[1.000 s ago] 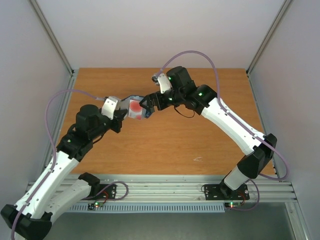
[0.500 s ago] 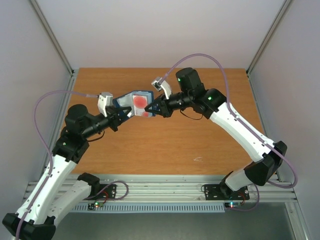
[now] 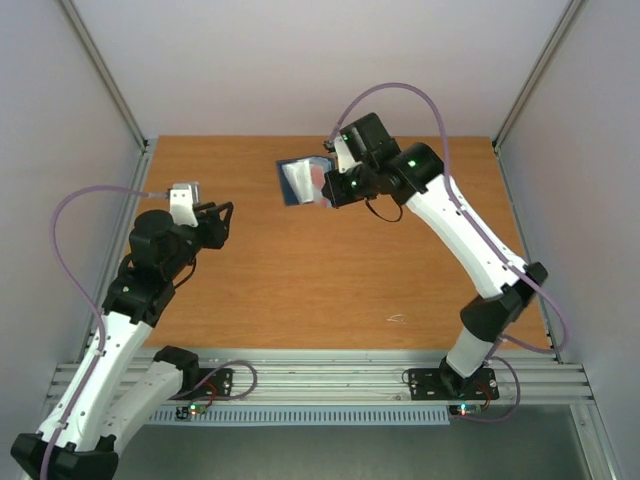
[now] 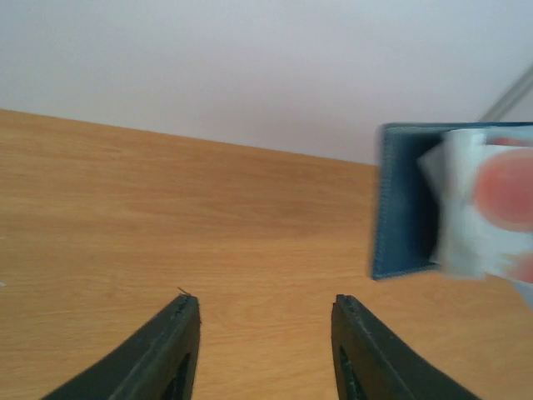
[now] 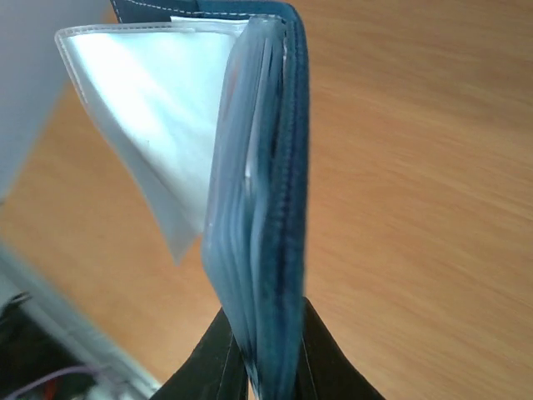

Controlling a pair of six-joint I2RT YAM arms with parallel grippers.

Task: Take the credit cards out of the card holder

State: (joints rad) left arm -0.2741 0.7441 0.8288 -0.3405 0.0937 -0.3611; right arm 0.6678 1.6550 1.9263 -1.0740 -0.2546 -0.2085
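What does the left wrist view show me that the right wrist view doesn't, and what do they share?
Only the left wrist view: the left claw, open and empty above the table, and a blurred pale card with a red circle, sitting in the card holder. Only the right wrist view: the right claw shut on the holder's navy edge, seen edge-on, with a clear pocket sleeve fanned out. Both: the card holder and the wooden table.
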